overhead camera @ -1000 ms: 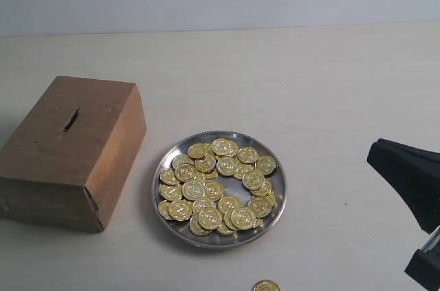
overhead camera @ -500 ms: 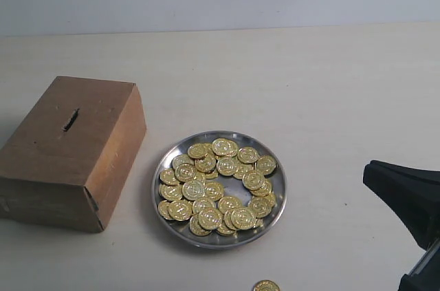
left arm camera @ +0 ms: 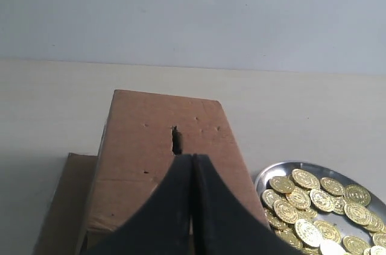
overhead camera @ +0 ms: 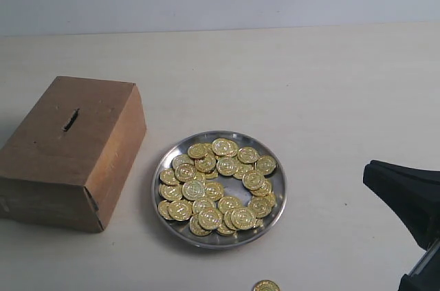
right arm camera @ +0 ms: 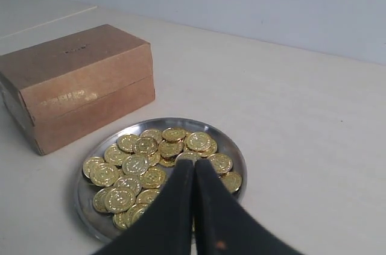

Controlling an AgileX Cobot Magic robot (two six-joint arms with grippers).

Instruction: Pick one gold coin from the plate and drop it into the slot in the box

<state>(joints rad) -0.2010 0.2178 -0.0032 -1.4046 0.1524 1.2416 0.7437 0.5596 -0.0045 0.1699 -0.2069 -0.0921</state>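
On the pale table (overhead camera: pixel 309 84), the plate (overhead camera: pixel 282 188) sits just right of the box (overhead camera: pixel 69 146), heaped with overlapping gold coins (overhead camera: pixel 216 186); one stray coin (overhead camera: pixel 265 285) lies on the table near the plate's front edge. The slot (overhead camera: pixel 70 120) is a short slanted slit in the box's top face. My main worry is the pick: the coins lie flat and layered in a slick metal dish, so I judge my fingers could pinch two at once, skid off a thin edge, or push the plate aside. Later, a coin held askew to that narrow slit would likely jam or bounce off the cardboard. My right gripper (right arm camera: pixel 193 164) has its fingers pressed together with nothing between them; it hangs low at the right side, apart from the plate and pointing toward its coins. My left gripper (left arm camera: pixel 192 160), equally closed and empty, points at the box top, tips in line with the slot, and does not show in the exterior view
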